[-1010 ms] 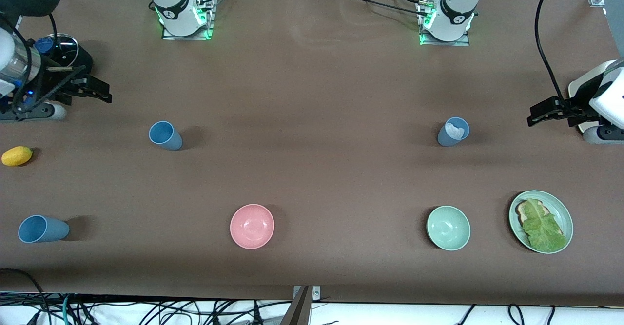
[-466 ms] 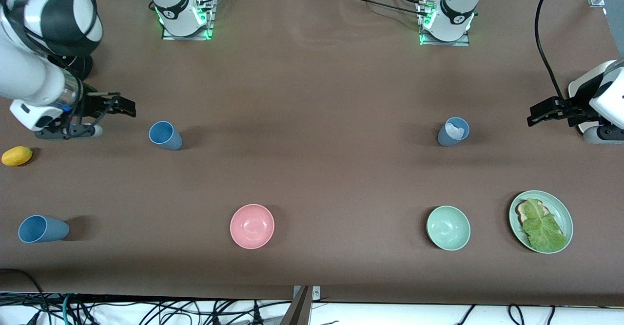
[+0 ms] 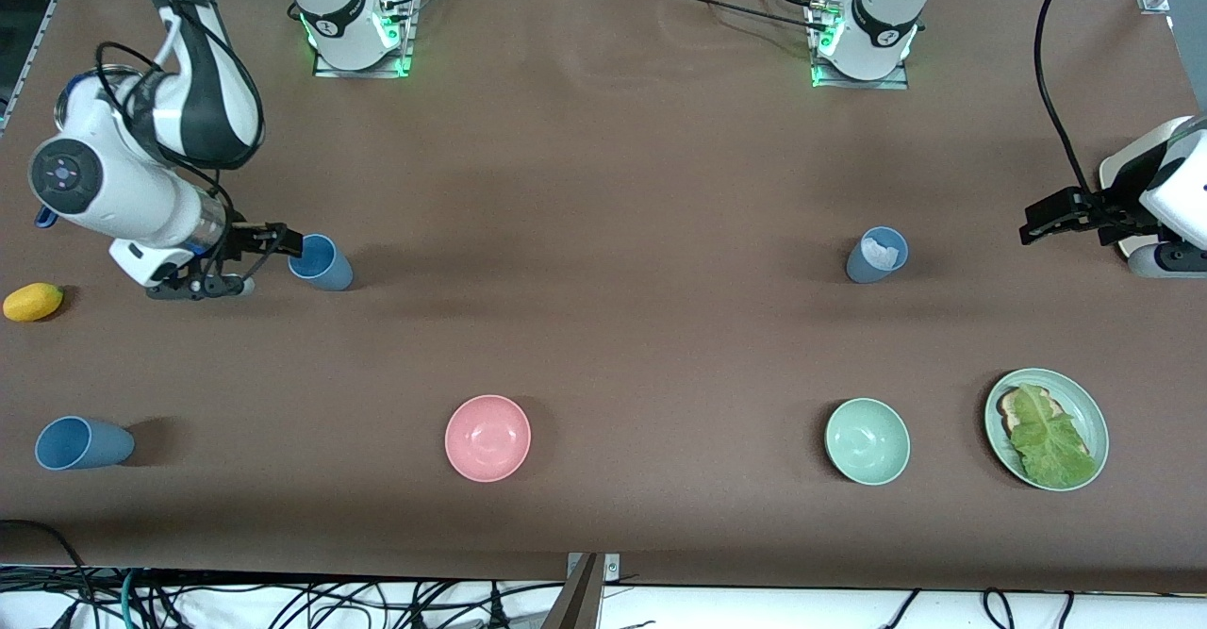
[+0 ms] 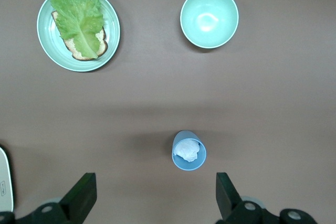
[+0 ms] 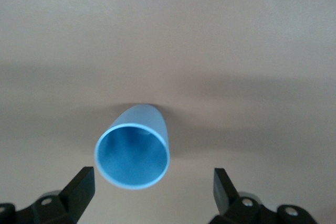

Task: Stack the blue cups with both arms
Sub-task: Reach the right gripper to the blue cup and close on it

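Note:
A bright blue cup (image 3: 321, 263) stands toward the right arm's end of the table. My right gripper (image 3: 286, 246) is open, coming down toward this cup but still well above the table. In the right wrist view the cup (image 5: 132, 156) shows its empty mouth just ahead of the open right gripper (image 5: 152, 195). A greyer blue cup (image 3: 877, 255) with a white crumpled wad inside stands toward the left arm's end. My left gripper (image 3: 1034, 223) is open and empty, up over the table's end and apart from that cup. In the left wrist view that cup (image 4: 189, 150) lies ahead of the open left gripper (image 4: 156, 198).
Another blue cup (image 3: 83, 443) sits nearer the camera at the right arm's end. A yellow fruit (image 3: 33, 301) lies near the right gripper. A pink bowl (image 3: 487, 438), a green bowl (image 3: 868, 440) and a green plate (image 3: 1000, 403) with bread and lettuce stand along the near side.
My right arm has swung in from the table's end and come down, bringing its open gripper nearer the bright blue cup, but still well above it. The left arm has not moved.

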`<state>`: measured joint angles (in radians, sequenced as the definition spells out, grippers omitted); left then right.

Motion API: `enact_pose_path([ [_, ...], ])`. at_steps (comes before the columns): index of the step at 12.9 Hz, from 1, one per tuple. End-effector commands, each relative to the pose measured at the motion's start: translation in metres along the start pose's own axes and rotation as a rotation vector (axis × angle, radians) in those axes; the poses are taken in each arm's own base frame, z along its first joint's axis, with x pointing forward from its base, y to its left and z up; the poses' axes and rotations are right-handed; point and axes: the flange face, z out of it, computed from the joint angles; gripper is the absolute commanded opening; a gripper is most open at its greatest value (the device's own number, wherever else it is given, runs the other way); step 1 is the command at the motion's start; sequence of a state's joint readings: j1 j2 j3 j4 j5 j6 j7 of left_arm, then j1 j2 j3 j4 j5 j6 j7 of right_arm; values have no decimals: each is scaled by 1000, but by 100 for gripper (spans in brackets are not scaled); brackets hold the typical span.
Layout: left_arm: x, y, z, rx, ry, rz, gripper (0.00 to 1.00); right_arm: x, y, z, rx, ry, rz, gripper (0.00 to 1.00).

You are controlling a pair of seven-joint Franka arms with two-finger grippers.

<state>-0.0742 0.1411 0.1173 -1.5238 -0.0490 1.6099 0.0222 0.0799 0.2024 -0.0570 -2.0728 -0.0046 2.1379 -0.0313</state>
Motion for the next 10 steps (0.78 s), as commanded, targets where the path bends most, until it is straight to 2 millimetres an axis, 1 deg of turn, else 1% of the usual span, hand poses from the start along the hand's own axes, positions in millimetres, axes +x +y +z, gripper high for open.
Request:
enact_pose_path([
  [1,0,-2,-5,-11,8,15,100,-4,14,21,-14,20,14,100],
  [2,0,-2,-5,-11,8,15,100,-3,18,26,-15,20,21,100],
  [4,0,0,-4,-9,6,16,100,2,18,38,-18,26,22,100],
  [5,2,6,1,-22,-3,24,100,4,18,44,-19,29,22,100],
  [6,5,29,15,-25,-29,64,100,6,18,50,-19,29,22,99],
  [7,12,71,40,-10,-71,128,100,6,18,57,-19,23,24,97],
  [8,17,88,69,0,-124,154,100,6,18,62,-18,14,28,93],
  [10,17,115,97,0,-189,193,100,6,17,69,-13,0,36,84],
])
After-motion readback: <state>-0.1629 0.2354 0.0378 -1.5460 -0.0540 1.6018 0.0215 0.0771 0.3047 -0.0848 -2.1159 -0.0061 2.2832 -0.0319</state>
